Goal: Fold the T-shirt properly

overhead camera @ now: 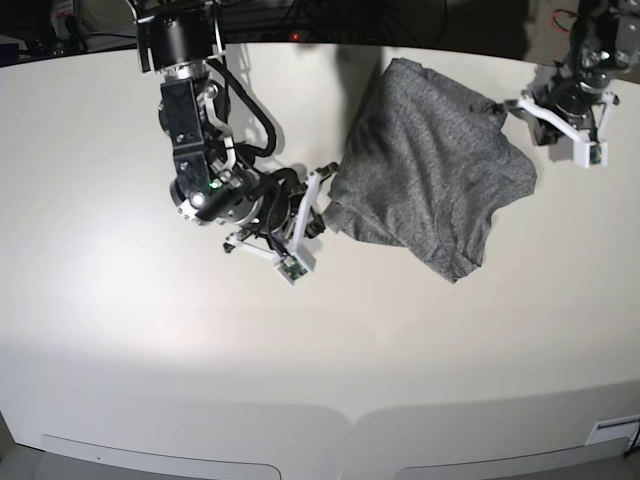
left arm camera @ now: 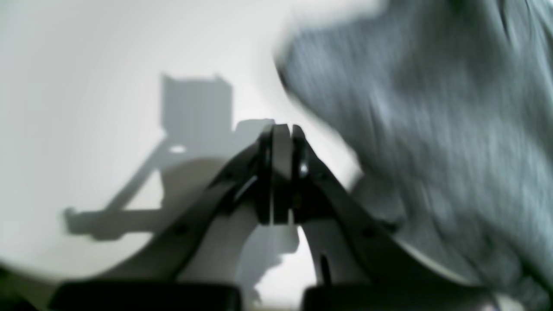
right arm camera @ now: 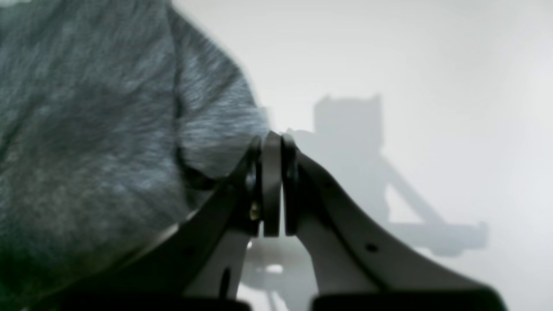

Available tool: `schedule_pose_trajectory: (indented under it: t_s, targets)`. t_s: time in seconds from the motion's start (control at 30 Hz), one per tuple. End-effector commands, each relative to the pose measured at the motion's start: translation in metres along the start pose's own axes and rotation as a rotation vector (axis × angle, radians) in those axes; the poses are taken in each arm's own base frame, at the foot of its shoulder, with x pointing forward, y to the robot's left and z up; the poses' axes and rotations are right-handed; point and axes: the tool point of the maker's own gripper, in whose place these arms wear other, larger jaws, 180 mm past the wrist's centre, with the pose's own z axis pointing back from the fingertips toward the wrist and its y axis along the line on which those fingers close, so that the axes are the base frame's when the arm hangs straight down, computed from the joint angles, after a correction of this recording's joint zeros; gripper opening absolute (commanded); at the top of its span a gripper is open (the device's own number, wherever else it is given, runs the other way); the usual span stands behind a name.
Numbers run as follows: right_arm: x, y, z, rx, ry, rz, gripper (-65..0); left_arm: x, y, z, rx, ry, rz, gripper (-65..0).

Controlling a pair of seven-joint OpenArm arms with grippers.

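The heather-grey T-shirt (overhead camera: 430, 170) is bunched and stretched between my two grippers over the white table (overhead camera: 300, 350). My right gripper (overhead camera: 322, 192) is shut on the shirt's left edge. In the right wrist view its closed fingertips (right arm camera: 272, 136) meet the blurred grey cloth (right arm camera: 86, 129) that fills the left side. My left gripper (overhead camera: 508, 106) is shut on a pulled-out corner at the shirt's upper right. In the left wrist view its jaws (left arm camera: 281, 128) are pressed together, with the blurred shirt (left arm camera: 432, 129) beside them on the right. A loose lower flap (overhead camera: 460, 262) hangs toward the table's front.
The curved front edge of the table (overhead camera: 350, 415) runs along the bottom of the base view. Dark equipment and cables (overhead camera: 300, 20) stand behind the far edge. The right arm's black body (overhead camera: 195, 140) reaches in from the top left.
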Motion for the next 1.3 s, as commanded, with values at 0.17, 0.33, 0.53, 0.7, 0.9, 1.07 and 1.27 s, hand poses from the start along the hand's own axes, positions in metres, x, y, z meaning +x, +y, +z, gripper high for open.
schedule_pose_trajectory:
  t_s: [0.17, 0.33, 0.53, 0.7, 0.9, 1.07, 1.27]
  targets:
    - [0.029, 0.000, -0.022, 0.047, -0.029, 0.017, -65.0, -0.047, -0.037, 0.014, -0.044, 0.009, 0.088, -65.0]
    - [0.038, 0.014, -0.034, 0.084, -0.034, -0.007, -65.0, -0.044, -0.066, 0.014, -0.123, -0.041, 0.137, -65.0]
    - [0.031, 0.030, -0.038, 0.113, 0.004, -0.022, -65.0, -0.014, -0.070, -0.003, -0.136, -0.114, 0.139, -65.0]
    - [0.010, 0.026, -0.034, 0.111, 0.064, -0.009, -65.0, 0.000, -0.067, -0.036, -0.129, -0.111, 0.150, -65.0]
    - [-0.009, 0.030, -0.020, 0.094, 0.070, -0.001, -65.0, 0.020, -0.070, -0.083, -0.166, -0.102, 0.150, -65.0]
    - [-0.023, 0.046, -0.013, 0.108, 0.070, -0.015, -65.0, 0.040, -0.075, -0.113, -0.198, -0.095, 0.149, -65.0]
    - [-0.026, 0.053, -0.004, 0.103, 0.056, -0.017, -65.0, 0.060, -0.076, -0.125, -0.195, -0.092, 0.104, -65.0]
